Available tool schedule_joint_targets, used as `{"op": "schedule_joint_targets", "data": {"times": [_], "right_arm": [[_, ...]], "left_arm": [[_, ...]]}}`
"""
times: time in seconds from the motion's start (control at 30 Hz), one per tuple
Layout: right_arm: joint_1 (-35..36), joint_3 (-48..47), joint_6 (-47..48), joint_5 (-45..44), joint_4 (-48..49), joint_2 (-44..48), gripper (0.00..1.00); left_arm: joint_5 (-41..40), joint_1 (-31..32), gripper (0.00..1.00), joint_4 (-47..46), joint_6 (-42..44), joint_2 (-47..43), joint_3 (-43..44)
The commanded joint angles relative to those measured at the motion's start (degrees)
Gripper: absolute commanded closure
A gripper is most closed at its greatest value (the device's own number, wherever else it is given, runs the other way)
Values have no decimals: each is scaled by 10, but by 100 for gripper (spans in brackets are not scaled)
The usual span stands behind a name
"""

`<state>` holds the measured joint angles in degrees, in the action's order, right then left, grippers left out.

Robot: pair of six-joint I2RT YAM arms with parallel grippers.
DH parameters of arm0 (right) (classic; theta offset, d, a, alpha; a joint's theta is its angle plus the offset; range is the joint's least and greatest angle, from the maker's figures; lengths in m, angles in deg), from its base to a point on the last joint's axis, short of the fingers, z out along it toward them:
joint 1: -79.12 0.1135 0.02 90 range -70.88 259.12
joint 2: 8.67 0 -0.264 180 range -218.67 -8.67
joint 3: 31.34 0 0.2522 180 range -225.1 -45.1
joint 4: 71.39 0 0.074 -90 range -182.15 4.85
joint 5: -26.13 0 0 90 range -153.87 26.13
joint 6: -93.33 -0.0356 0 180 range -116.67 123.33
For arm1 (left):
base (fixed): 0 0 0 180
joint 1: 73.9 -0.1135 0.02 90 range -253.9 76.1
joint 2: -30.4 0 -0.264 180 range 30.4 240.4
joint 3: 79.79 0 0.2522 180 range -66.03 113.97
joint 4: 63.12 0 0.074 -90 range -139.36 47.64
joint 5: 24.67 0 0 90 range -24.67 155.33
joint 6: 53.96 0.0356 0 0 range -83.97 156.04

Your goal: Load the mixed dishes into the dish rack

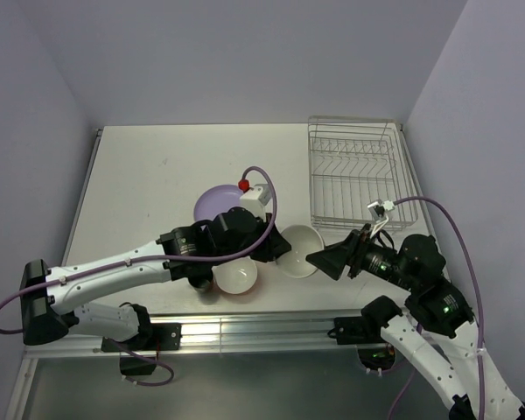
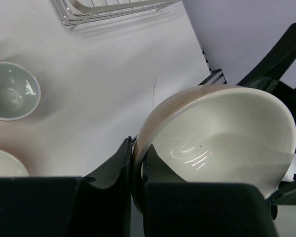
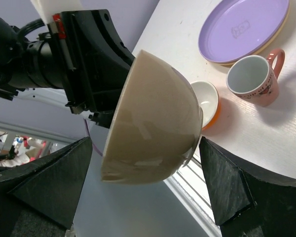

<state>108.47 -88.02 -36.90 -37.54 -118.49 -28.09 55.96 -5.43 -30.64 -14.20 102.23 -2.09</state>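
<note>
White bowl (image 1: 299, 249) hangs tilted above the table (image 1: 157, 175), its rim pinched in the left gripper (image 2: 136, 165). Facing it, the right gripper (image 1: 322, 261) has its jaws spread wide and holds nothing. This looks like a handover. Next, the right must clamp the bowl and carry it to the dish rack (image 1: 359, 171).

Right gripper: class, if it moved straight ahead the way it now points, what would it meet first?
The white bowl, held by its rim in the left gripper. It lies straight ahead of the open right gripper, seemingly close, though depth is unclear.
</note>
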Motion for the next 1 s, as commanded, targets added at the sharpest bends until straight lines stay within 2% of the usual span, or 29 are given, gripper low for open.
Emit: {"op": "schedule_joint_targets", "data": {"times": [0.0,0.3,0.5,0.6,0.7,0.73,0.8,0.83,0.87,0.97], "right_arm": [[2,10,-20,9,41,6,4],[2,27,-35,18,68,1,5],[2,40,-55,28,100,1,11],[2,42,-62,25,101,2,18],[2,35,-57,11,87,5,33],[2,26,-52,-6,80,7,47],[2,13,-46,-18,68,5,65],[2,7,-40,-27,64,3,88],[2,3,-35,-30,59,-4,99],[2,-14,-19,-54,44,-18,100]], "left_arm": [[6,3,100,-74,-6,-35,26],[18,3,100,-94,-8,-24,22],[22,3,100,-98,-4,-8,32],[21,3,100,-98,0,-2,39],[16,0,100,-96,8,8,49],[16,-2,100,-94,10,12,55],[27,-11,100,-91,16,31,71],[33,-15,100,-92,18,38,77],[41,-25,100,-97,20,54,86],[75,-46,100,-102,26,90,111]]}}
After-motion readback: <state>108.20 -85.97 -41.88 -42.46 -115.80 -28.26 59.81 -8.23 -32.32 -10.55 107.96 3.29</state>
